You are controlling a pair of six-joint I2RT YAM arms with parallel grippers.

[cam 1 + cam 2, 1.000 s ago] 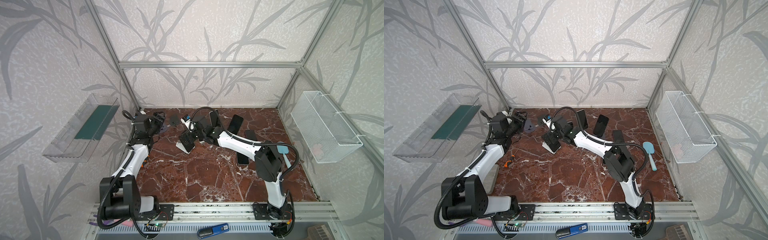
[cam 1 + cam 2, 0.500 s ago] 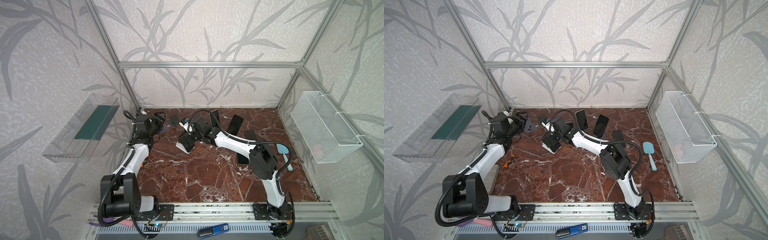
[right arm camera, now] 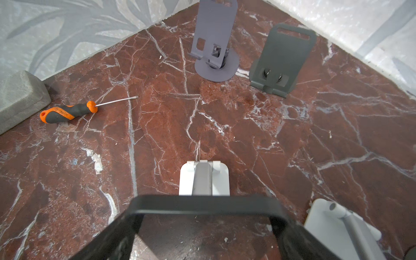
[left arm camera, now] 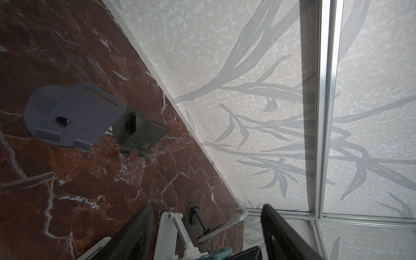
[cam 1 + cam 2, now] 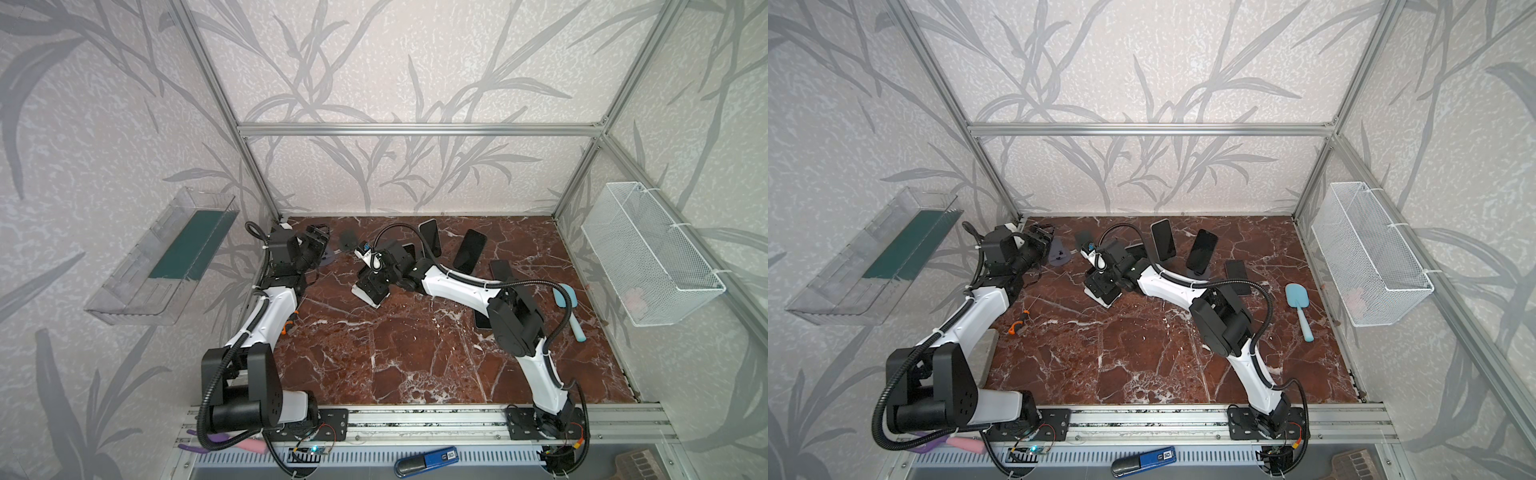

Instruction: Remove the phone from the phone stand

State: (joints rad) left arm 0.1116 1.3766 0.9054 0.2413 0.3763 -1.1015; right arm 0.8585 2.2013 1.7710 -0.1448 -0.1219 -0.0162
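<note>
table (image 3: 225,135): polished red-brown marble look. white stand (image 3: 203,180): smooth matt plastic. phone (image 3: 202,201): black, glossy face. screwdriver (image 3: 67,113): rubbery grip, metal shaft. basket (image 5: 1370,257): white wire mesh.

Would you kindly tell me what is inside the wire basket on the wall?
Inside the basket, one small pale pink thing lies at the near end in both top views. The mesh blurs it, so what it is cannot be told.

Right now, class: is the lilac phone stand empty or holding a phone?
Empty: the lilac phone stand shows a bare backplate and lip.
</note>
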